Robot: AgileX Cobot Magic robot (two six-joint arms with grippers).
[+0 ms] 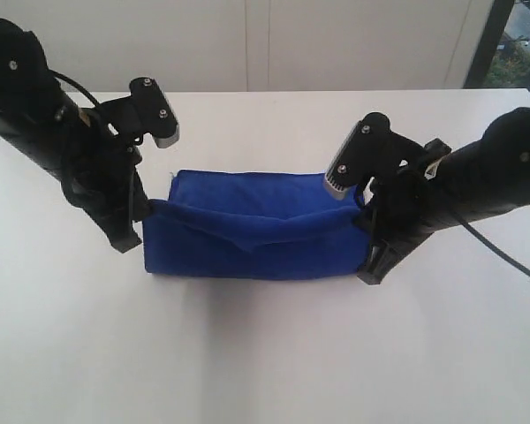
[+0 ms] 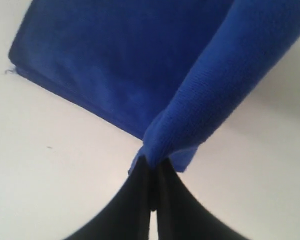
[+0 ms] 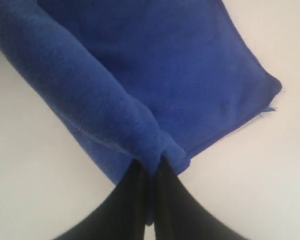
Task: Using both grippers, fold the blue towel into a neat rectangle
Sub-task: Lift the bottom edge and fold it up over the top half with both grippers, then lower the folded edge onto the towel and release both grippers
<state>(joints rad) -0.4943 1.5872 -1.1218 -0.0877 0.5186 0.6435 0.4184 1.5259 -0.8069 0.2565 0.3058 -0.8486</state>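
Towel (image 1: 247, 243) lengthwise left-right; left claw (image 2: 151, 167), right claw (image 3: 151, 167) pinch ends, seemingly raised.

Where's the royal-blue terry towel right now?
The royal-blue terry towel lies centred on the white table in the exterior view, one edge pinched at each end by the black left gripper and black right gripper.

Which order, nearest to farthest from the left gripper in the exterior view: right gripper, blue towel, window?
1. blue towel, pinched by the left gripper.
2. right gripper, at the towel's other end.
3. window, far right corner.
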